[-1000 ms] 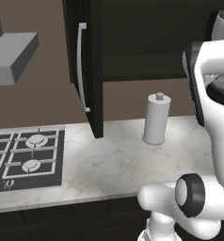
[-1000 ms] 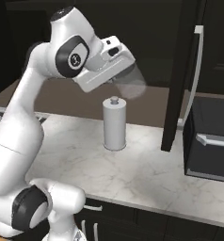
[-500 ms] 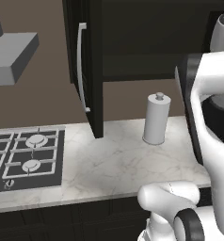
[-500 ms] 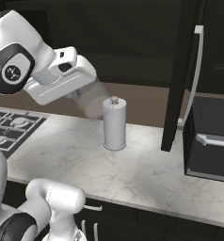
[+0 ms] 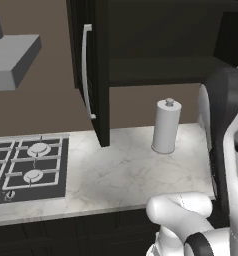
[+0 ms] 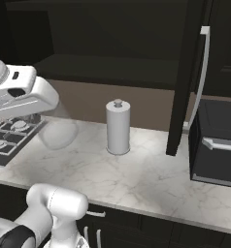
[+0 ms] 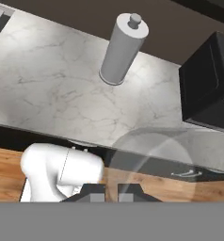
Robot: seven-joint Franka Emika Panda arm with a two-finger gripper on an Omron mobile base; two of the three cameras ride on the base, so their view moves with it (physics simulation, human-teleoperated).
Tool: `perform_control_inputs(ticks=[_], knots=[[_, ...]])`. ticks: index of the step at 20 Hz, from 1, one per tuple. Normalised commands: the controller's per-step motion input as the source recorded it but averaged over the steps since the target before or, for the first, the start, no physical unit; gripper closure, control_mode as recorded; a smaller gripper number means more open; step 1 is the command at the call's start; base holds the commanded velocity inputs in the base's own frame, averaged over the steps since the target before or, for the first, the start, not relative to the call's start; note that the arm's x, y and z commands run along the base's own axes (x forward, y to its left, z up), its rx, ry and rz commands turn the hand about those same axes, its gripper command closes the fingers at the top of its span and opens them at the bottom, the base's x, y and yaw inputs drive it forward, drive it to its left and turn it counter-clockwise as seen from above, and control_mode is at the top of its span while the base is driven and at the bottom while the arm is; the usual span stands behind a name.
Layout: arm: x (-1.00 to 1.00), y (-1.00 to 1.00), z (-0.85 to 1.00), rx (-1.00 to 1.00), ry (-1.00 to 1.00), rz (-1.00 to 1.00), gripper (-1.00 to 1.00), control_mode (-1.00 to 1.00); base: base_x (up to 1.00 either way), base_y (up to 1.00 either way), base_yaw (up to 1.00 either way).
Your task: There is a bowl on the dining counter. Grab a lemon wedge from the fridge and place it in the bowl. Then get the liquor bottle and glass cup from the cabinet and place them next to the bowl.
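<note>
The clear glass cup (image 6: 58, 131) hangs in the air over the grey marble-look counter, below and in front of the open cabinet. In the hand view the glass cup (image 7: 151, 157) shows as a faint transparent round shape just beyond my gripper (image 7: 111, 192), which is shut on it. The black upper cabinet (image 5: 156, 65) stands open, its door (image 5: 91, 75) with a silver bar handle swung out, and the shelf I can see is bare. The bowl, lemon wedge, liquor bottle, fridge and dining counter are out of view.
A grey cylindrical canister (image 6: 118, 127) stands on the counter under the cabinet. A gas hob (image 5: 26, 170) lies to the left below a grey hood (image 5: 13, 60). A black appliance (image 6: 217, 145) sits at the right. The second cabinet door (image 6: 185, 72) hangs open.
The arm has swung out of the cabinet and to the left in the right base view, lowering the hand and carrying the glass cup away from the shelf over the counter.
</note>
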Motion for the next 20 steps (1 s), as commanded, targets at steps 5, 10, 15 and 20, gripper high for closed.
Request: perform_control_inputs(ticks=[5, 10, 15, 20], knots=[[-0.07, 0.22, -0.25, 0.17, 0.00, 0.00, 1.00, -1.00, 0.00, 0.00, 0.00], [0.28, 0.28, -0.45, 0.05, 0.01, 0.00, 1.00, -1.00, 0.00, 0.00, 0.00], [-0.15, 0.02, -0.22, 0.00, 0.00, 0.00, 1.00, -1.00, 0.00, 0.00, 0.00], [-0.17, 0.00, -0.04, 0.00, 0.00, 0.00, 1.00, 1.00, -0.80, -0.03, -0.02]])
